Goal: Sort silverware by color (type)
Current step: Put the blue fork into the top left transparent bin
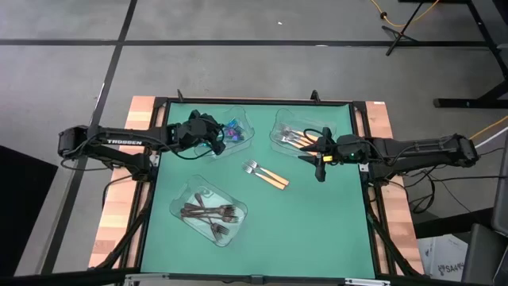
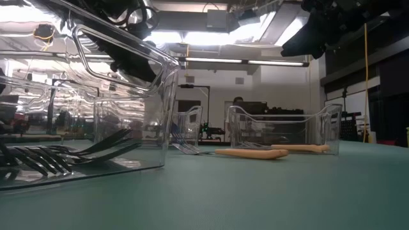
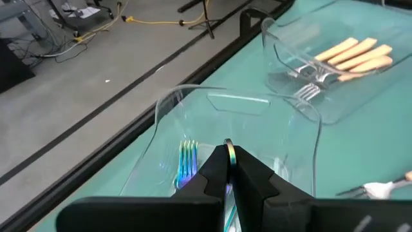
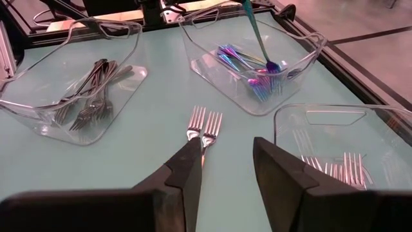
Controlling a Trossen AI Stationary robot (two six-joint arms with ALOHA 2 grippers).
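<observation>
- From above, we saw the left gripper [image 1: 213,137] over the clear plastic tray of iridescent blue-purple forks [image 1: 232,130] at the far left of the green bench [image 1: 317,214]. The right gripper [image 1: 321,161] hovered just beside the clear tray of orange-handled forks [image 1: 298,139]. Two orange-handled forks with silver tines [image 1: 266,174] lay loose mid-bench, and the dark brown-black forks [image 1: 210,214] filled the near tray. The left arm read "TROSSEN".
- At bench height, we saw the loose pair [image 2: 246,152] lying flat, handles touching the bench.
- From the left wrist, its fingers [image 3: 230,169] were nearly closed on a slim iridescent fork handle [image 3: 230,152].
- From the right wrist, its fingers [image 4: 187,167] stood open and empty above the loose pair [image 4: 203,126]; the iridescent fork [image 4: 257,35] hung upright over its tray.
- We judged these forks light, stiff and slippery; best pinched across the handle, one at a time.
</observation>
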